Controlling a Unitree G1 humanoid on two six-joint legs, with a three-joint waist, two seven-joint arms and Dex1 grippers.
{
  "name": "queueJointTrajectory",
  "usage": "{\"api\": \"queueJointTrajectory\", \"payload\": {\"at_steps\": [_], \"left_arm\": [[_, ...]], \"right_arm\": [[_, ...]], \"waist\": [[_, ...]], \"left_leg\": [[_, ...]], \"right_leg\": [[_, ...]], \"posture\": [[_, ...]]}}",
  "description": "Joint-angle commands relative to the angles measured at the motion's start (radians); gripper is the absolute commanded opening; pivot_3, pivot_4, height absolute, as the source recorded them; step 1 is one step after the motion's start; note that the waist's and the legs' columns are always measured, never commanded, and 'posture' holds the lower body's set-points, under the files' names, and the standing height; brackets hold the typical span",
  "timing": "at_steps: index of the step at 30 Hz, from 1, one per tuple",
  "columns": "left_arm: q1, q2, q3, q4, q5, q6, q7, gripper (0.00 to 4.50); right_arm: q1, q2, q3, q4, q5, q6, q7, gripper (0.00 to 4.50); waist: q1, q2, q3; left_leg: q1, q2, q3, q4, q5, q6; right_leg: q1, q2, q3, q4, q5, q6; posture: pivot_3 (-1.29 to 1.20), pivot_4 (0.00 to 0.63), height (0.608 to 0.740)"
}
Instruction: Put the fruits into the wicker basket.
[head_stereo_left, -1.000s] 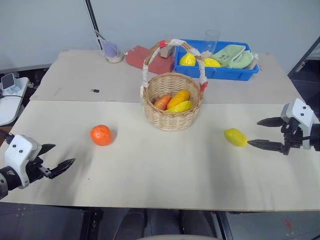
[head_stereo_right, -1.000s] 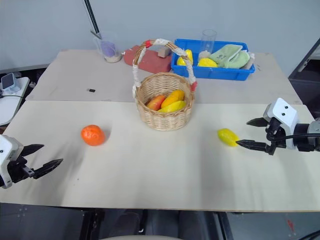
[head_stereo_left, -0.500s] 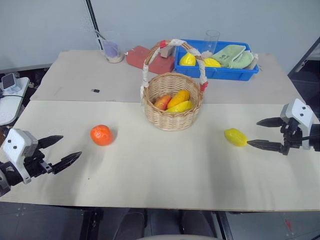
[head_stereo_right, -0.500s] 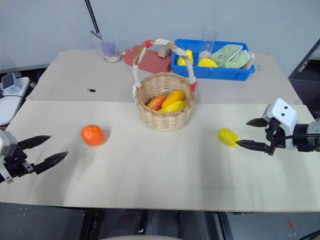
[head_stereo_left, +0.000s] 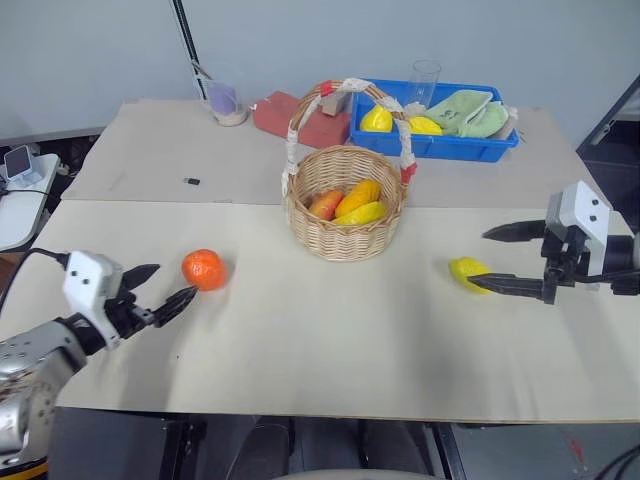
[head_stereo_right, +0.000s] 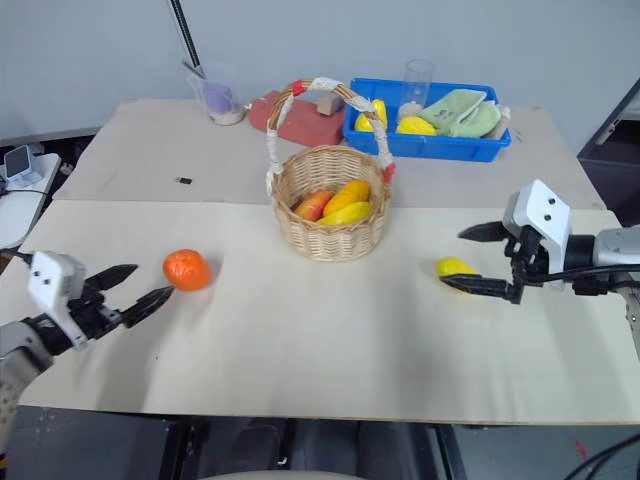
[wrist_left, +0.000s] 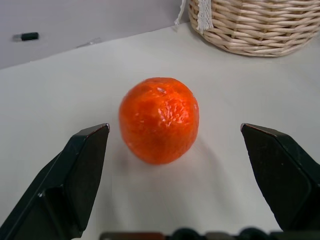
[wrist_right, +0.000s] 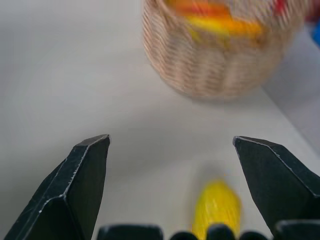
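The left end effector (head_stereo_left: 168, 286) hangs low over the near left part of the pale tabletop (head_stereo_left: 300, 340), its two black fingers spread wide with nothing between them. Its fingertips point toward the round bright-orange tangerine (head_stereo_left: 203, 269), which sits on the tabletop just beyond them; one fingertip is very close to the fruit, but whether it touches cannot be told. In the left wrist view the tangerine (wrist_left: 159, 120) lies centred in the gap ahead of the fingers, apart from both.

The right end effector (head_stereo_left: 492, 257) is on the right side of the tabletop, its black fingers also wide apart and holding nothing. The small glossy yellow oval lemon (head_stereo_left: 466, 270) lies on the tabletop at the tip of the nearer finger, which partly overlaps it from the head camera. In the right wrist view the lemon (wrist_right: 216, 206) sits low between the fingers, nearer the one on its side.

Farther back, near the middle of the tabletop, stands the round tan wicker basket (head_stereo_left: 343, 203) with a tall arched handle wrapped in white tape. It already holds a reddish peach (head_stereo_left: 324, 204) and long orange-yellow fruit (head_stereo_left: 358, 197). Behind it, at the far right, sits a blue rectangular plastic tray (head_stereo_left: 434, 146).
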Motion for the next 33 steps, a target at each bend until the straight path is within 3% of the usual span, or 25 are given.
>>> {"api": "queueJointTrajectory", "payload": {"at_steps": [1,14,19,25,29,33], "left_arm": [[-0.075,-0.039,-0.034,0.045,0.032,-0.014,0.08,4.5],[-0.201,-0.107,-0.173,0.238,0.118,-0.087,0.101,4.5],[-0.214,-0.119,-0.185,0.246,0.128,-0.115,0.098,3.06],[-0.194,-0.098,-0.207,0.143,0.085,-0.143,-0.001,3.0],[-0.325,-0.104,-0.258,0.021,0.037,-0.062,0.009,3.0],[-0.551,-0.168,-0.363,0.031,0.072,-0.046,0.052,3.0]], "right_arm": [[-0.076,0.023,0.015,-0.108,0.08,0.06,-0.029,4.37],[-0.279,0.155,0.155,-0.167,0.095,0.063,-0.084,4.37],[-0.271,0.168,0.164,-0.171,0.088,0.053,-0.083,4.5],[-0.253,0.168,0.137,-0.189,0.121,0.061,-0.081,4.5],[-0.224,0.15,0.101,-0.203,0.133,0.076,-0.096,4.5],[-0.184,0.129,0.047,-0.212,0.14,0.094,-0.128,4.5]], "waist": [[-0.001,-0.001,0.0],[0.0,-0.002,0.0],[0.0,-0.002,0.0],[-0.001,-0.002,0.0],[0.009,-0.002,0.0],[0.024,-0.002,0.0]], "left_leg": [[0.0,0.0,0.0,0.0,0.0,0.0],[-0.002,-0.001,-0.001,0.0,0.0,0.0],[-0.003,-0.001,-0.001,0.001,0.0,0.0],[-0.004,-0.001,-0.001,0.001,0.0,0.0],[-0.005,-0.001,-0.001,0.002,0.0,0.0],[-0.005,-0.001,-0.002,0.005,0.0,0.0]], "right_leg": [[0.0,0.0,0.0,0.0,0.0,0.0],[-0.002,0.0,0.0,0.0,0.001,0.0],[-0.003,-0.001,-0.001,0.0,0.001,0.001],[-0.004,-0.001,0.0,0.001,0.001,0.001],[-0.004,-0.001,-0.001,0.001,0.001,0.001],[-0.003,-0.001,-0.002,0.0,0.003,0.003]], "posture": [[0.0,0.15,0.711],[0.0,0.15,0.711],[0.0,0.15,0.711],[0.0,0.15,0.711],[0.0,0.15,0.711],[0.0,0.15,0.711]]}}
